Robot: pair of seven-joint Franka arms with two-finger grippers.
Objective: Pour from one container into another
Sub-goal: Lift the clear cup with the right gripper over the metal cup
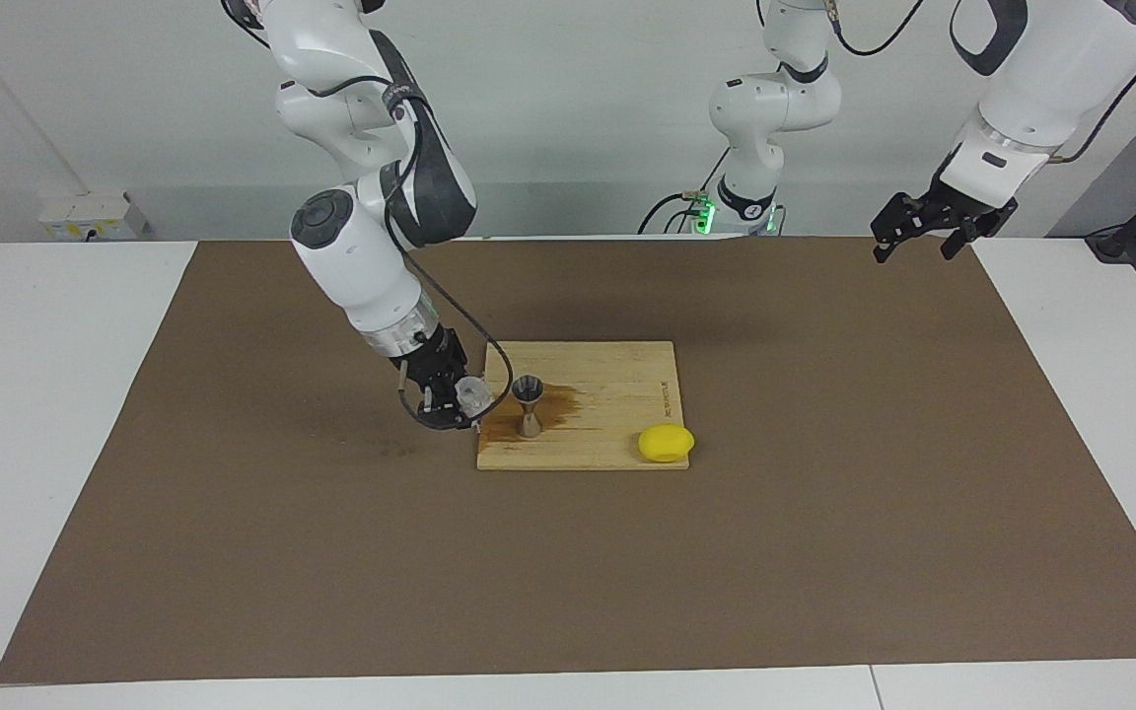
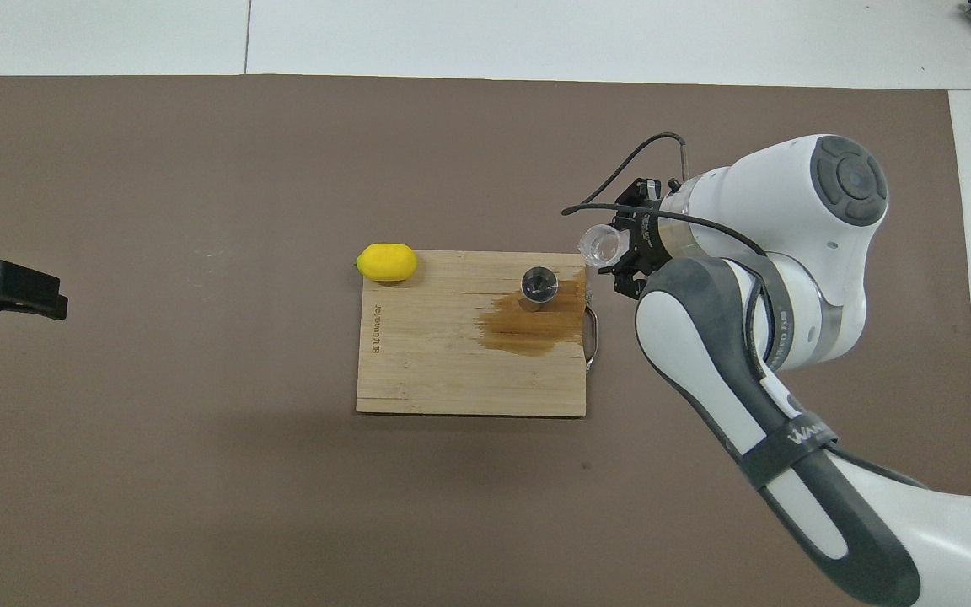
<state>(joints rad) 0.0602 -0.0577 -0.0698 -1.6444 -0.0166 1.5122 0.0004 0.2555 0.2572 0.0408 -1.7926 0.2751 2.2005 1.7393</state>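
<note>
The small clear glass cup [image 1: 472, 395] is held in my right gripper [image 1: 460, 404], roughly upright with its mouth facing up. It hangs low over the edge of the wooden board [image 1: 617, 394] at the right arm's end, a short gap from the jigger. The hourglass jigger stands upright on the board in a brown wet stain [image 2: 528, 324]. From above, the cup [image 2: 602, 244], right gripper [image 2: 620, 257] and jigger [image 2: 539, 287] all show. My left gripper [image 1: 918, 242] waits, open and empty, high over the mat's corner at its own end.
A yellow lemon [image 1: 666, 443] lies at the board's corner toward the left arm's end, farther from the robots than the jigger. A metal handle [image 2: 592, 333] sits on the board's edge below the cup. A brown mat [image 1: 824, 493] covers the white table.
</note>
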